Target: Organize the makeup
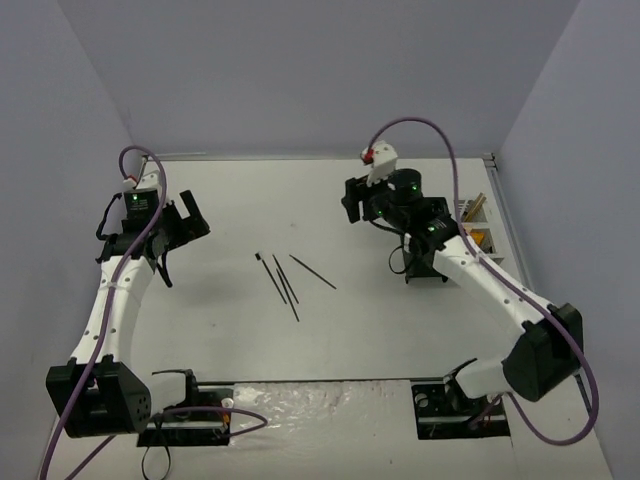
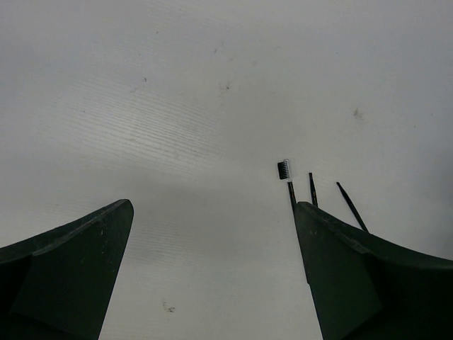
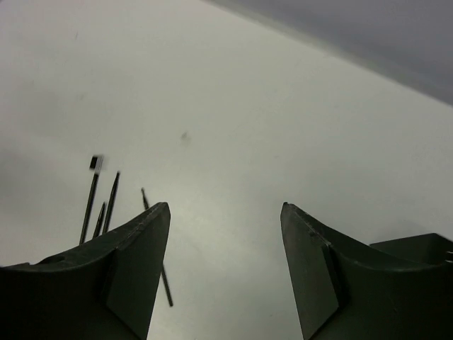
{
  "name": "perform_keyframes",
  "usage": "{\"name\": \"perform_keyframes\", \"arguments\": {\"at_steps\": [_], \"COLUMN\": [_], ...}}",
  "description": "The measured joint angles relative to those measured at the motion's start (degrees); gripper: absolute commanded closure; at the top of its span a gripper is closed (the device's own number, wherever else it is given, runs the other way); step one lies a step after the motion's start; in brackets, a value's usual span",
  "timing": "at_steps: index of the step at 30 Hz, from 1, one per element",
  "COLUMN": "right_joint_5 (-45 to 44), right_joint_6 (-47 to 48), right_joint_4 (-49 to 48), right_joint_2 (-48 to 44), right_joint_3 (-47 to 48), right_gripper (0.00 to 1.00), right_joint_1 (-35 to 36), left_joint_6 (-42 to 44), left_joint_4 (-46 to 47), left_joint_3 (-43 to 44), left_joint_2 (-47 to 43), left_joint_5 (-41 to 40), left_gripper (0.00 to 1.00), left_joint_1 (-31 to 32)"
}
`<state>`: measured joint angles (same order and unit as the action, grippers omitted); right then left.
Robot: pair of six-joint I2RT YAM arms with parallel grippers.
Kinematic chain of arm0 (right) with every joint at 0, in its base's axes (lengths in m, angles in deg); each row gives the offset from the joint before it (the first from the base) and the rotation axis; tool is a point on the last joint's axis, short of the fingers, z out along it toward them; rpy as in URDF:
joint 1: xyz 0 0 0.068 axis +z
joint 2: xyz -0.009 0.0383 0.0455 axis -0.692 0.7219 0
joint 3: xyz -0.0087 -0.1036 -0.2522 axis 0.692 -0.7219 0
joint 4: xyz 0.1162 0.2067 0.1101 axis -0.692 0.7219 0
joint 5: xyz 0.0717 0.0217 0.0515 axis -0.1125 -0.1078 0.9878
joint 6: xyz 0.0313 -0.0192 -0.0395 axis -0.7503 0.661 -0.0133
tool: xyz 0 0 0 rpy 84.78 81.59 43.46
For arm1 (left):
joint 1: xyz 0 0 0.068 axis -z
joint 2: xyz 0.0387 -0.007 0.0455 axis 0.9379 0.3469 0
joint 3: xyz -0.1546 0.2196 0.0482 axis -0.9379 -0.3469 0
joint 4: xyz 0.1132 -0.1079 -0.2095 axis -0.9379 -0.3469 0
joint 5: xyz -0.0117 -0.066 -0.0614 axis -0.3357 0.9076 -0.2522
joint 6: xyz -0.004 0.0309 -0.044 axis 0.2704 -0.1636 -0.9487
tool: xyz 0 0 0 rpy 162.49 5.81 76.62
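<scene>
Makeup sticks (image 1: pixel 286 281), thin and black, are lying loose at the middle of a white table (image 1: pixel 400 330) that is sitting between plain pale lavender walls (image 1: pixel 300 70). The left gripper (image 1: pixel 181 224) is hovering over the left part of the table with its jaws spread as wide as they go, holding nothing and touching nothing; its wrist view is showing bare tabletop between the fingers. The right gripper (image 1: pixel 352 203) is hanging above the far right of the centre with its jaws parted about halfway and nothing between them. The sticks are fanning out slightly, close together, and one is carrying a small comb-like brush (image 2: pixel 284 170) at its far tip. At the right edge, partly hidden behind the right arm, beige sticks (image 1: pixel 474 208) and an orange piece (image 1: pixel 479 238) are showing.
</scene>
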<state>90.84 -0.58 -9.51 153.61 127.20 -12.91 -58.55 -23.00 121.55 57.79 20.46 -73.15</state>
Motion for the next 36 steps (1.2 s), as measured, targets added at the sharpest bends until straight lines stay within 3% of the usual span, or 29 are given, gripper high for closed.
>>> {"name": "perform_keyframes", "arguments": {"at_steps": [6, 13, 27, 30, 33, 36], "right_joint_5": [0.7, 0.2, -0.1, -0.4, -0.6, -1.1], "right_joint_6": [2.5, 4.6, 6.1, 6.1, 6.1, 6.1], "right_joint_4": [11.0, 17.5, 20.2, 20.3, 20.5, 20.4], "right_joint_2": [14.6, 28.5, 42.0, 43.0, 43.9, 44.3], "right_joint_3": [4.7, 13.2, 23.2, 24.6, 25.5, 26.0], "right_gripper": [0.41, 0.51, 0.62, 0.70, 0.90, 1.00], "right_joint_1": [6.2, 10.6, 14.8, 15.0, 15.0, 15.0], "left_joint_6": [0.0, 0.0, 0.0, 0.0, 0.0, 0.0], "left_joint_4": [-0.1, -0.3, -0.6, -0.7, -0.8, -0.8], "left_joint_3": [0.0, 0.0, 0.0, 0.0, 0.0, 0.0], "left_joint_2": [0.0, 0.0, 0.2, 0.2, 0.2, 0.2], "left_joint_5": [0.0, -0.1, -0.1, -0.1, -0.1, -0.1], "left_gripper": [0.03, 0.03, 0.03, 0.03, 0.03, 0.03], "left_joint_1": [0.0, 0.0, 0.0, 0.0, 0.0, 0.0]}}
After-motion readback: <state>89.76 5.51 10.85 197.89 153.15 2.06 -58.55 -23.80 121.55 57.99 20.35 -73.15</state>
